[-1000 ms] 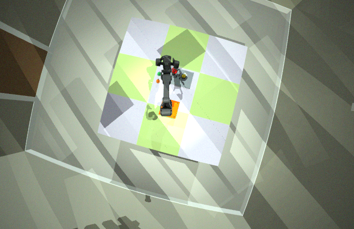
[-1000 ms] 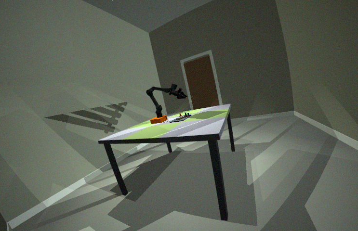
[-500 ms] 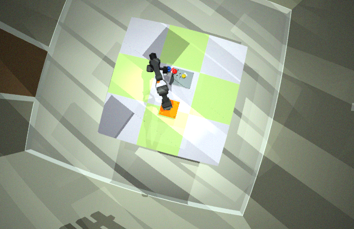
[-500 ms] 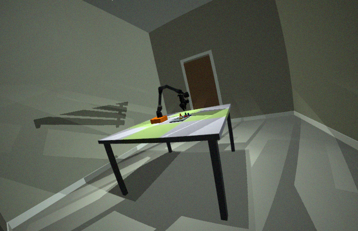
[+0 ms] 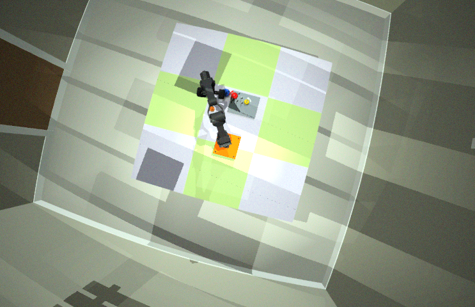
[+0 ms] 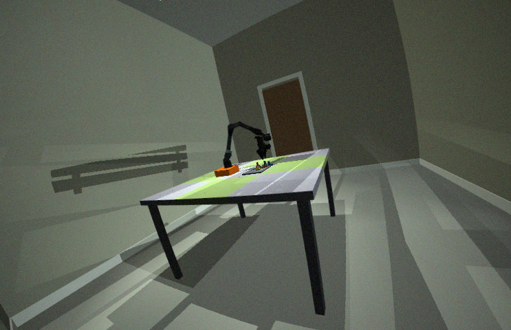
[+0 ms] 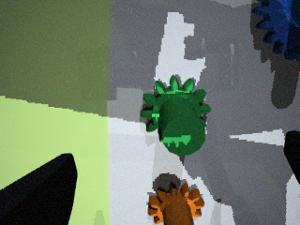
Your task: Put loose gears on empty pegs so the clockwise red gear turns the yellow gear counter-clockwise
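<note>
My gripper (image 5: pixel 210 93) (image 6: pixel 263 157) (image 7: pixel 186 154) is open and empty, pointing down above the loose gears. The green gear (image 7: pixel 182 119) stands upright between the open fingers in the wrist view, below them; the arm hides it in the top view. The orange gear (image 5: pixel 211 108) (image 7: pixel 177 208) stands beside it, at the wrist view's bottom edge. The blue gear (image 5: pixel 227 92) (image 7: pixel 283 28) stands near the board's corner. The grey board (image 5: pixel 251 111) carries the red gear (image 5: pixel 234 93) and the yellow gear (image 5: pixel 246 103), with small pegs between them. Peg details are too small to tell.
The arm's orange base (image 5: pixel 232 151) (image 6: pixel 227 171) stands on the checkered table (image 5: pixel 288 126) (image 6: pixel 224 190), on the near side of the board in the top view. The black arm reaches from it over the loose gears, left of the board. Hard shadows cross the table.
</note>
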Controlling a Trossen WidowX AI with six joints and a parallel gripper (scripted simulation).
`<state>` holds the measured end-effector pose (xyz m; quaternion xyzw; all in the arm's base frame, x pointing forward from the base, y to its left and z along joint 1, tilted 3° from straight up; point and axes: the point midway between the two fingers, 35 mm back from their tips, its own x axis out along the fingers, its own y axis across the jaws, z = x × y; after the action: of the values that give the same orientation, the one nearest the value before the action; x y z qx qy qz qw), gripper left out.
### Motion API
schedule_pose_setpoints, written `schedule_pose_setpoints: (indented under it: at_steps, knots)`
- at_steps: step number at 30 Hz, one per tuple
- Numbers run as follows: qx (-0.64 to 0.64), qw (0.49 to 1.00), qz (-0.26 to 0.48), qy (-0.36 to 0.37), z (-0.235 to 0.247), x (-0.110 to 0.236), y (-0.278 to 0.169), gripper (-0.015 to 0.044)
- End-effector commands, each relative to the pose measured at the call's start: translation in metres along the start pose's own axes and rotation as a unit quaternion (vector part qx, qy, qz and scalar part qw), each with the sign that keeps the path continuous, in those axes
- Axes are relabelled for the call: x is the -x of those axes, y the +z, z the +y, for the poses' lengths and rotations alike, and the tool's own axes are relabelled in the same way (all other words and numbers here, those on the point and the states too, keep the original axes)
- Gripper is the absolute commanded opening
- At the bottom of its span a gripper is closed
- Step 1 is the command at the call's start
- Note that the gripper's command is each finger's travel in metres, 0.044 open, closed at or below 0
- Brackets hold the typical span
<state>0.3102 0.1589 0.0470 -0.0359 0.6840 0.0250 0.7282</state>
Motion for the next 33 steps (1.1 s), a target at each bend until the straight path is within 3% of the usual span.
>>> schedule_pose_setpoints:
  at_steps: [1, 27, 33]
  knots:
    - [-0.002, 1.0, 0.003, -0.004, -0.002, -0.007, -0.002, 0.044]
    - [-0.002, 1.0, 0.004, -0.004, -0.002, -0.032, -0.002, 0.044]
    - [-0.002, 1.0, 0.004, -0.004, -0.002, -0.032, -0.002, 0.0282]
